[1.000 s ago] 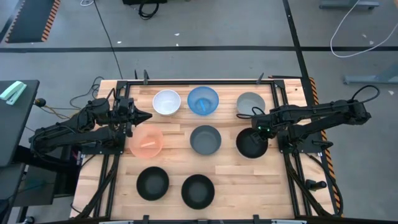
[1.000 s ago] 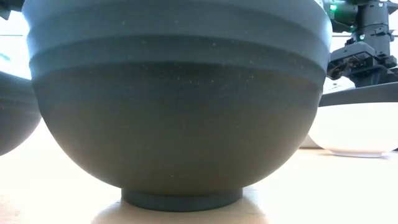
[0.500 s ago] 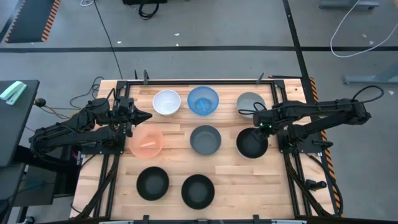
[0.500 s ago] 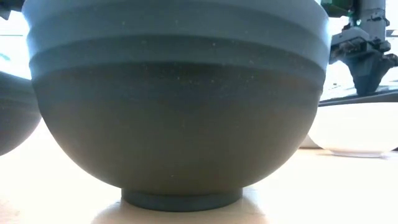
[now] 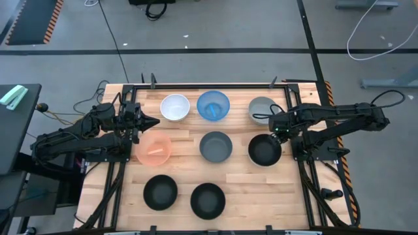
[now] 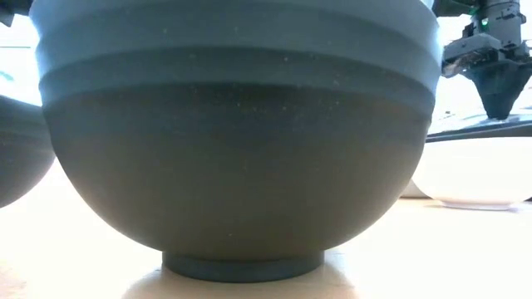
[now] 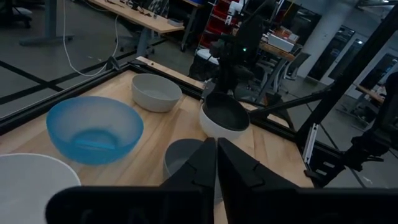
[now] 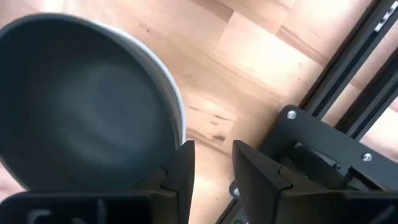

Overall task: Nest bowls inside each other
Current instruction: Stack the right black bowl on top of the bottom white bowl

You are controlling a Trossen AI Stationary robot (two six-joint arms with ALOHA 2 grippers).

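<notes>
A: What sits nearest the front edge of the wooden surface [image 5: 238, 183]?

B: Two black bowls stand side by side, the left black bowl [image 5: 160, 192] and the middle black bowl [image 5: 208, 200]. The low view is almost filled by the side of one dark bowl close to the camera.

A: And the middle row?

B: The translucent pink-orange bowl [image 5: 154, 148] is on the left, the dark grey bowl [image 5: 215, 145] in the centre, and a third bowl [image 5: 264, 149], black and nested in a white one, on the right. Otherwise none of them touch.

A: Where is the right hand?

B: The right hand [image 5: 275, 129] hangs over the far rim of that third bowl. In the right wrist view its fingers [image 8: 180, 169] stand slightly apart, just beside the bowl's rim, gripping nothing.

A: The left hand?

B: The left hand [image 5: 151, 121] waits near the left edge, between the pink-orange bowl and the white bowl [image 5: 174, 107]. Its fingers [image 7: 200, 163] are pressed together, empty.

A: And the far row?

B: The white bowl, the blue bowl [image 5: 213, 105] and the pale grey bowl [image 5: 262, 108] stand separately. No bowl in this row is visibly nested.
</notes>
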